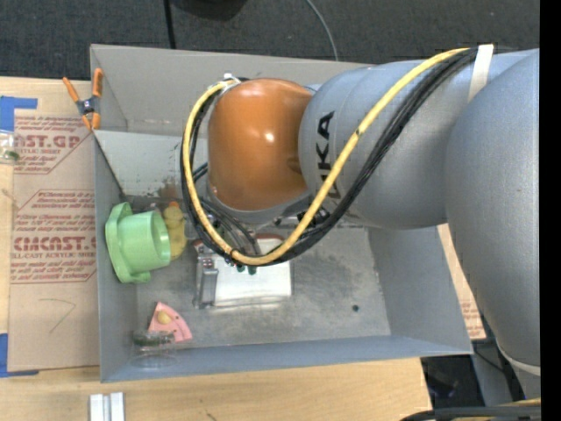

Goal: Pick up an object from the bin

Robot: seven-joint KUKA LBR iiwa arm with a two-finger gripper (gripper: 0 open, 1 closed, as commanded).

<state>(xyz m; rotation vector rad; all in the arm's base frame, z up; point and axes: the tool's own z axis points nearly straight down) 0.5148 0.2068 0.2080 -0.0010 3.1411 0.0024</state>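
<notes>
At middle of bin (351,298), fingers (208,286) down at left edge of white flat block (260,284); open or closed, cannot tell. "KA" in black on my arm (394,147). By left wall green cup (138,242), yellow piece (176,226); by lower wall pink wedge (168,321). Bare floor right of block.

We see a thick silver-grey arm (438,147) with black KUKA lettering (321,139) and a glossy orange cover (254,143). Black and yellow cables (372,123) run along it under a white strap (482,73), looping round the cover; the gripper (207,289) is bare metal
</notes>
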